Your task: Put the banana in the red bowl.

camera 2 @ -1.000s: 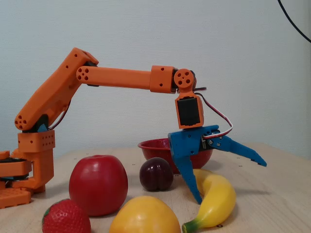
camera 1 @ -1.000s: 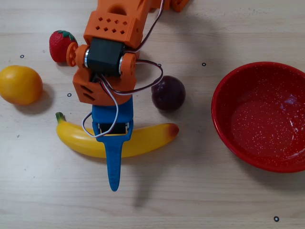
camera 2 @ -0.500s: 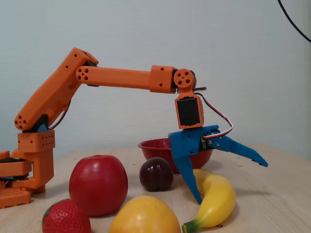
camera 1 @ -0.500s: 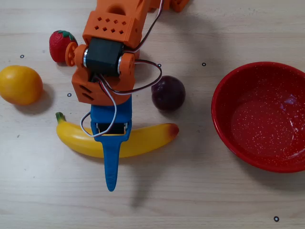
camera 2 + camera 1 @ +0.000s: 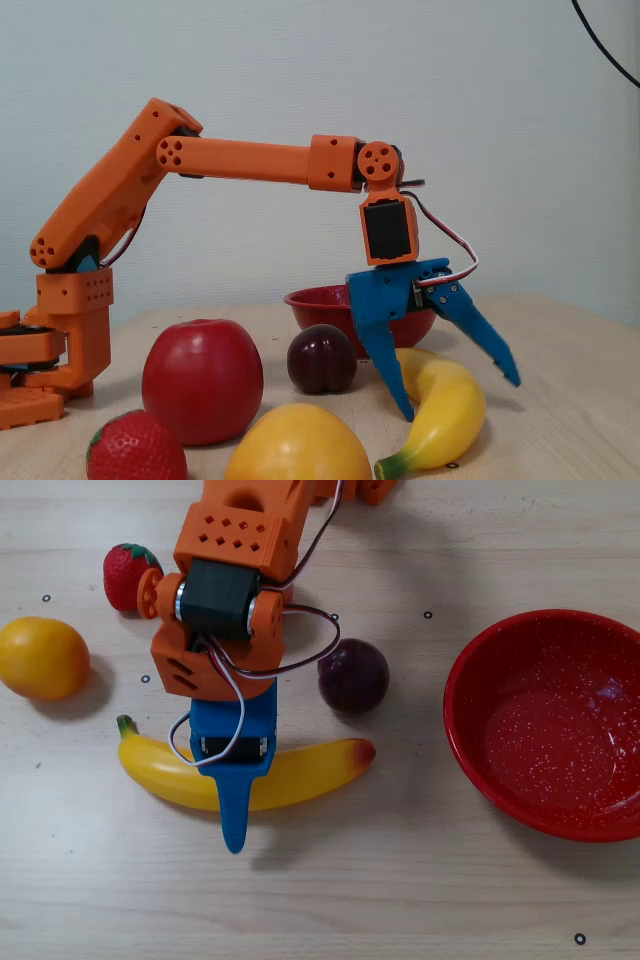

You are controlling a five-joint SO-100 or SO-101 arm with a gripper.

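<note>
1. The table (image 5: 400,900) is pale wood, and everything of the task sits on it. The red bowl (image 5: 470,760) is at the right edge of the overhead view, empty, its far rim cut off by the frame. In the fixed view much of its rim and outer side shows behind my gripper and the plum.
2. My arm (image 5: 250,160) reaches out from its base and bends down over the fruit. In the overhead view its orange wrist housing covers the table between the strawberry (image 5: 127,573) and the plum (image 5: 353,674).
3. The banana (image 5: 310,772) lies flat, well apart from the bowl, green stem to the left and reddish end to the right in the overhead view. Its middle is hidden under my gripper.
4. My gripper (image 5: 460,395) is spread wide, one blue finger on each side of the banana in the fixed view and not yet closed on it. From above only one finger (image 5: 234,815) is plain, so I cannot tell there how the other stands.
5. I judge this to be the reach-and-straddle step. Next I need to lower slightly, close across the banana's middle, lift, then carry it rightward over the rim.
6. Whether a fingertip already touches the banana or the table I cannot tell.
</note>
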